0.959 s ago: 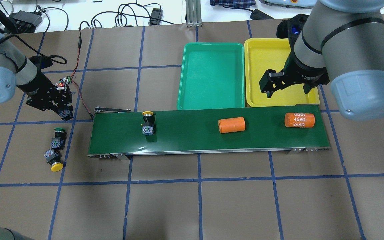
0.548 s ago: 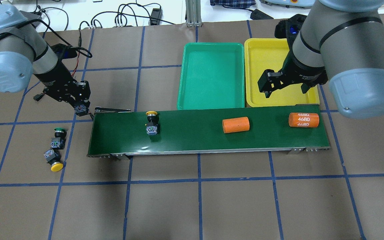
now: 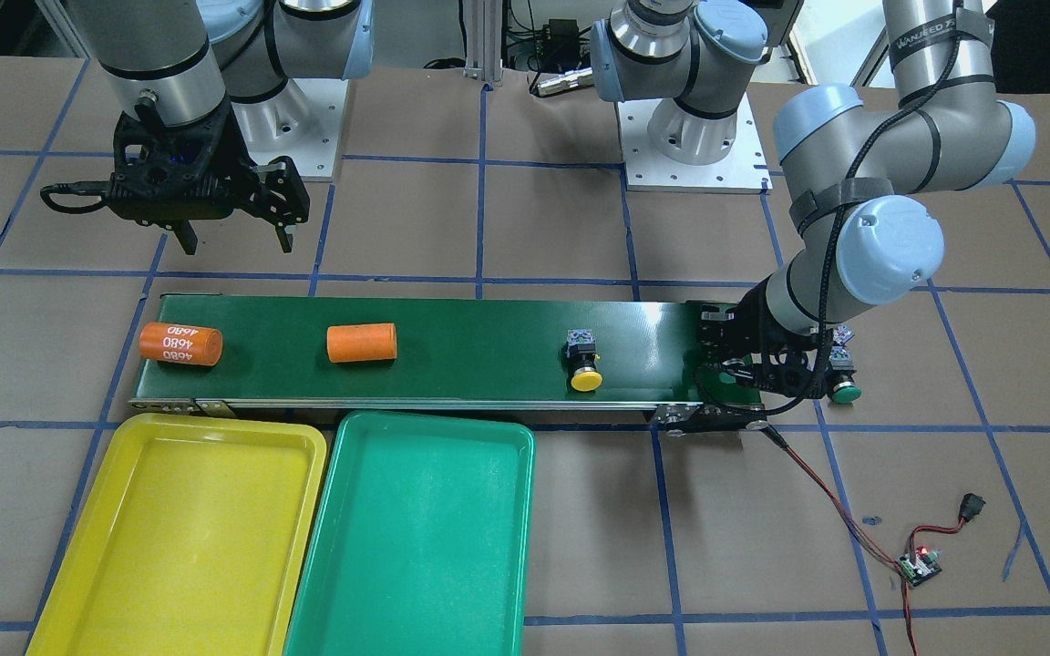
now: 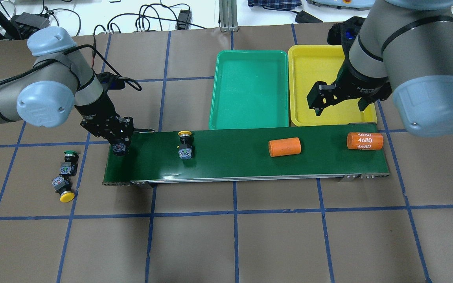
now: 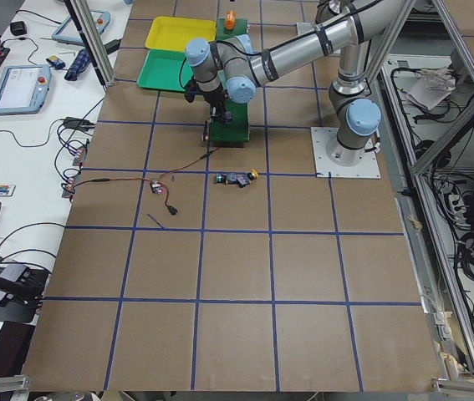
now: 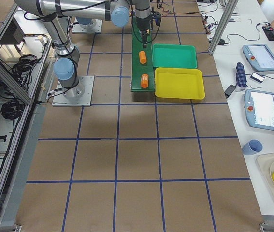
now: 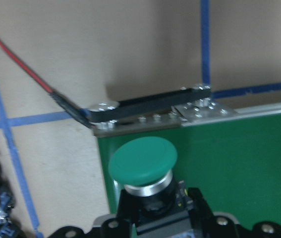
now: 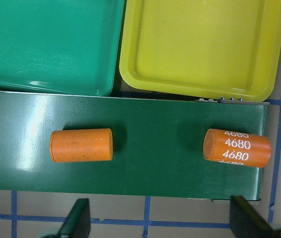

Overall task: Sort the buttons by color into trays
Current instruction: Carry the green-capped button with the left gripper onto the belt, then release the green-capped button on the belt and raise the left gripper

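My left gripper (image 4: 118,146) is shut on a green-capped button (image 7: 142,161), held just over the left end of the dark-green conveyor belt (image 4: 230,165). A yellow-capped button (image 4: 185,147) lies on the belt to its right. On the table left of the belt, a green button (image 4: 69,159) and a yellow button (image 4: 63,190) lie close together. The green tray (image 4: 250,122) and the yellow tray (image 4: 301,78) sit side by side behind the belt. My right gripper (image 4: 338,106) hangs open above the right part of the belt, holding nothing.
Two orange cylinders lie on the belt, a plain one (image 4: 284,147) and one printed 4680 (image 4: 365,141) near the right end. A red and black wire (image 3: 817,492) runs from the belt's left end to a small circuit board (image 3: 919,565).
My left arm has swung right with the green button, from beside the belt to over its left end. The yellow button and both cylinders have drifted right on the belt.
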